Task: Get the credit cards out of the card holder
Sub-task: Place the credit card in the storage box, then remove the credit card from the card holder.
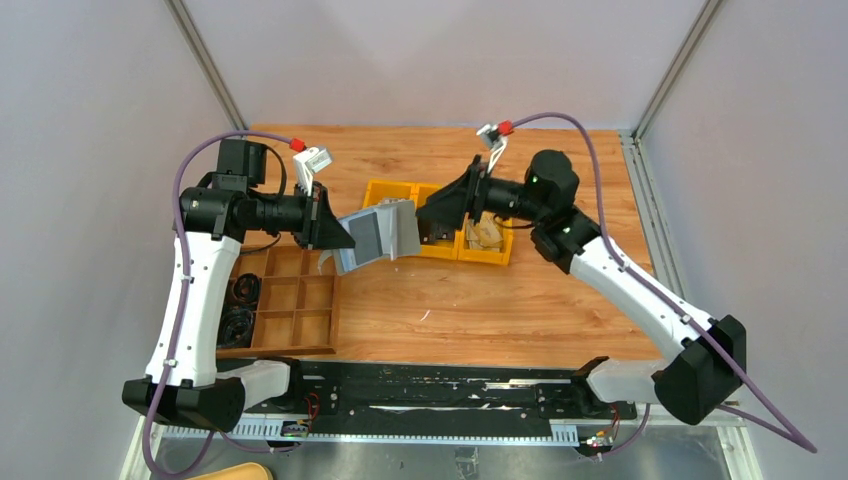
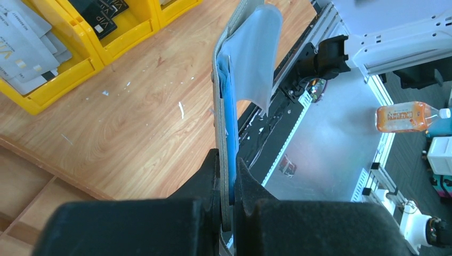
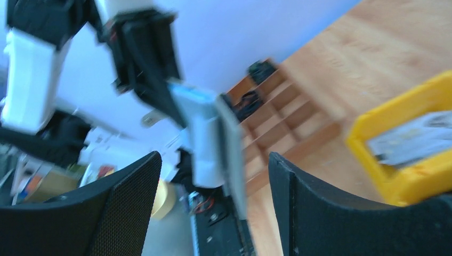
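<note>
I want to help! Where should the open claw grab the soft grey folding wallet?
Probably its free end, from the right. The left claw pinches the other end, so the soft grey folding wallet sticks out edge-on toward the open right claw.

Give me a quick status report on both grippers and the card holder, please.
Left gripper shut on card holder, held aloft. Right gripper open, facing it, holding nothing. Some credit cards in yellow bin. Nothing in the way seen.
</note>
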Robot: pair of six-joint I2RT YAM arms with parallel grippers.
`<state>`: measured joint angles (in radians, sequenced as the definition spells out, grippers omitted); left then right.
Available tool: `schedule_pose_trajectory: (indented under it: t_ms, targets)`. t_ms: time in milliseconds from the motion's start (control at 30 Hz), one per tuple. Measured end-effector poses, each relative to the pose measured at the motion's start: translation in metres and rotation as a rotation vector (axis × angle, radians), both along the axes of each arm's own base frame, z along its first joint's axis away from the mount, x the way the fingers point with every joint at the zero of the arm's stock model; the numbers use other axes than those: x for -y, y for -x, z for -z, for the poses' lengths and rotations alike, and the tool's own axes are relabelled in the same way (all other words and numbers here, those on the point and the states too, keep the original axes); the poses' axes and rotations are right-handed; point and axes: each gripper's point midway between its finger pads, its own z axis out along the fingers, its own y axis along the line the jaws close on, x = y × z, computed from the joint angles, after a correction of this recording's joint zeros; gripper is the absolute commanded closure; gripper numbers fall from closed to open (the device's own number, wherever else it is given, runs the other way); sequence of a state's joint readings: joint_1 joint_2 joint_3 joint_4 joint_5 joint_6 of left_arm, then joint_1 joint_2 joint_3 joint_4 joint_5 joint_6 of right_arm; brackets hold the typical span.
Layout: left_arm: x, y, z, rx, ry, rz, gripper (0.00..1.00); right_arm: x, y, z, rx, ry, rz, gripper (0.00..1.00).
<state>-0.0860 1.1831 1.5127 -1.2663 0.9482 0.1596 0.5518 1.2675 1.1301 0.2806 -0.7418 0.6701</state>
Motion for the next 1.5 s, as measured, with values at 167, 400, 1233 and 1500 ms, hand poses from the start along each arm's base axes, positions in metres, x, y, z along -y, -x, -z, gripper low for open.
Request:
schedule_pose_trajectory:
  t_ms: [167,400,1233,1500]
  targets:
    - [-0.002,0.000,0.002,-0.004,-0.011,-0.008,1.00,-0.035,0.051,0.009,0.025,0.036,-0.106,0.22]
    - [-0.002,-0.001,0.001,-0.002,-0.010,-0.012,1.00,-0.056,0.064,0.032,0.067,0.146,-0.045,0.21]
    - [0.001,0.007,-0.006,0.010,0.019,0.002,1.00,-0.053,0.033,0.054,0.037,0.097,0.080,0.13]
    - [0.005,0.013,-0.013,0.006,0.057,0.025,1.00,-0.059,0.043,0.044,0.001,0.033,0.003,0.56]
